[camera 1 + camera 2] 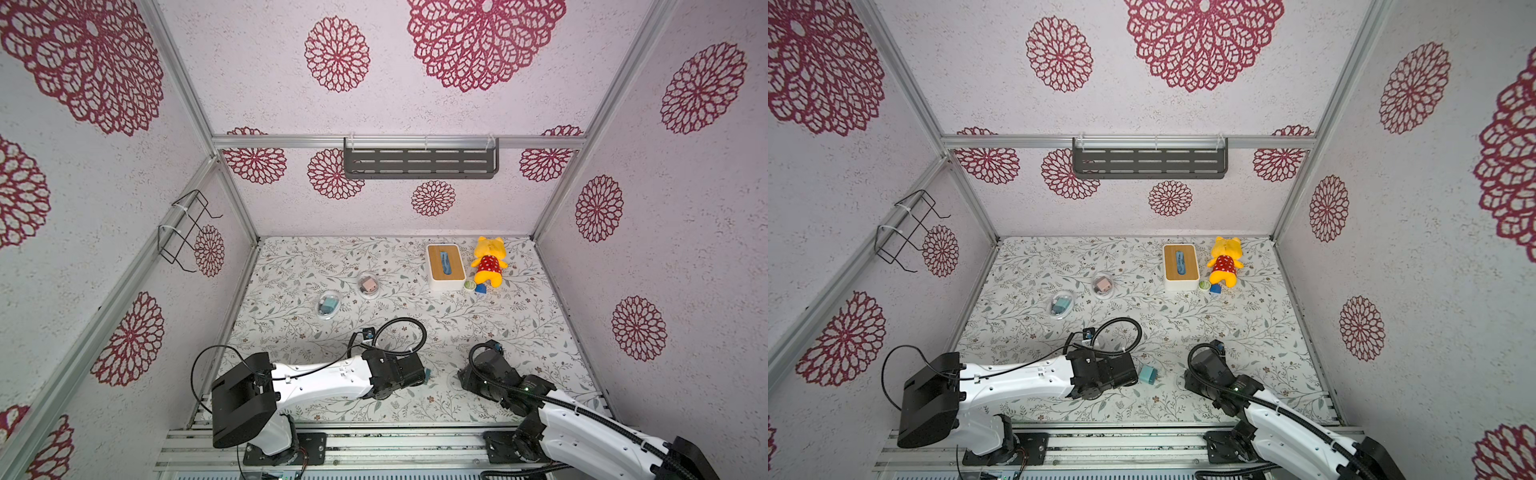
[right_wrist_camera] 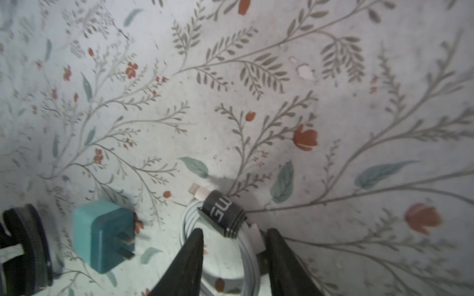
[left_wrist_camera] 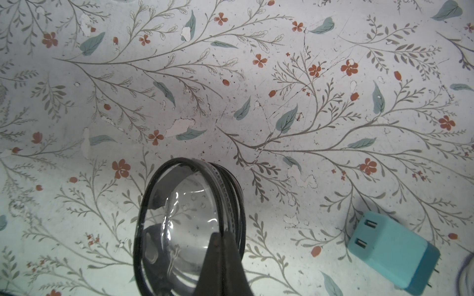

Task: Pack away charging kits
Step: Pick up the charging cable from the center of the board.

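Right fingers (image 2: 184, 269) stand spread astride one side of the coiled cable (image 2: 247, 261), flat on the bench (image 2: 333, 102) just beside the charger (image 2: 100, 233); left fingers (image 3: 223, 261) pinch the case (image 3: 184, 205) by its rim nearby

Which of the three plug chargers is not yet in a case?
The teal charger lying bare on the table at the front. The other teal charger and the pink charger sit farther back, each inside one of the clear cases.

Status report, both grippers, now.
Left gripper shut on clear case. Right gripper open, straddling coiled cable. Teal charger lies loose between them. Nothing in the way.
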